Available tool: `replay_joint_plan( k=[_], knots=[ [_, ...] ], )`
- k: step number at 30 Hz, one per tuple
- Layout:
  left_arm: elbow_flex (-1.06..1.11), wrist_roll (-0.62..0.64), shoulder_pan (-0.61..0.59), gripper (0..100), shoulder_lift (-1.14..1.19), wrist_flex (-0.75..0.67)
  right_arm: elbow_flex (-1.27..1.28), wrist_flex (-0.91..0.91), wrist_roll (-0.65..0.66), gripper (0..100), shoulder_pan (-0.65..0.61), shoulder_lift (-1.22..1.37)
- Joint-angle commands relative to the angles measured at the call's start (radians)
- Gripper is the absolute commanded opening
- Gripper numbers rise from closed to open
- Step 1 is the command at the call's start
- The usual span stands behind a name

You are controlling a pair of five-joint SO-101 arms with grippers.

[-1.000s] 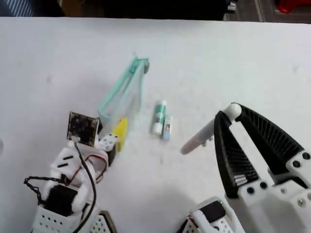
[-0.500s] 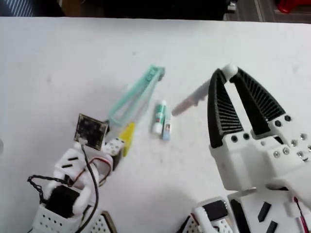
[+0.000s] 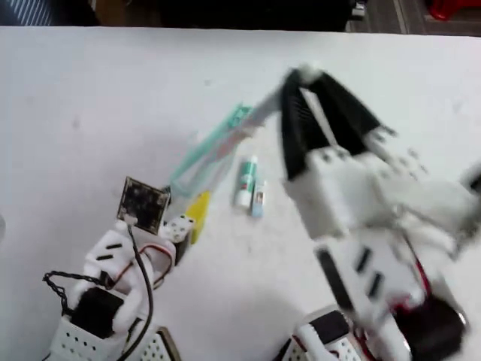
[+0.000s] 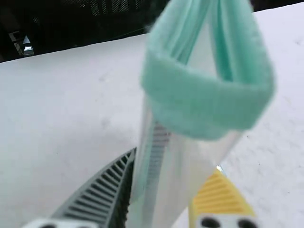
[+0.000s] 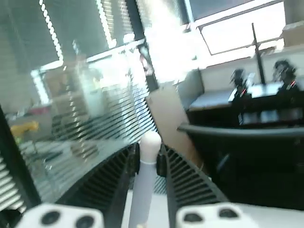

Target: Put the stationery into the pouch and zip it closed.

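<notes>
- Clamping the near end of the pouch (image 3: 207,154), the left tool (image 3: 192,204) has its grey and yellow jaws together on the clear plastic. I judge this grip is meant to anchor the pouch and prop its mouth up for the other arm.
- In the left wrist view the pouch rises straight ahead of the left tool (image 4: 164,197). Its mint-green zip edge (image 4: 209,95) is bowed into a loop, so the mouth looks open rather than zipped.
- The right tool (image 3: 302,75) is shut tight on a pen (image 3: 269,107), black jaws pressed to either side of the barrel. The pen's long free end reaches down toward the pouch's far end, the end away from the left tool. Blur hides whether it touches or has entered.
- In the right wrist view the pen (image 5: 145,190) stands between the jaws of the right tool (image 5: 148,151), its rounded end just past the tips. Holding it lengthwise probably lets it slide in end first.
- A white tube (image 3: 246,180) and a smaller tube (image 3: 258,198) lie side by side on the surface (image 3: 90,90), between the two tools and just beside the pouch, not yet packed.
- The pouch is see-through, long and narrow, with soft mint trim. It will likely flex when pushed.
</notes>
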Motion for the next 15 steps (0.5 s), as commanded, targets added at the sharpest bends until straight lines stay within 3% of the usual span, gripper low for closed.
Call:
replay_joint_plan(
  k=[1,15],
  knots=[
    [-0.040,-0.009,0.016,17,0.005,0.009,-0.003,-0.002,0.029,1.6,-0.059,0.065],
    [-0.040,-0.009,0.013,17,0.005,0.009,0.000,0.045,0.083,1.6,-0.113,0.206]
  ],
)
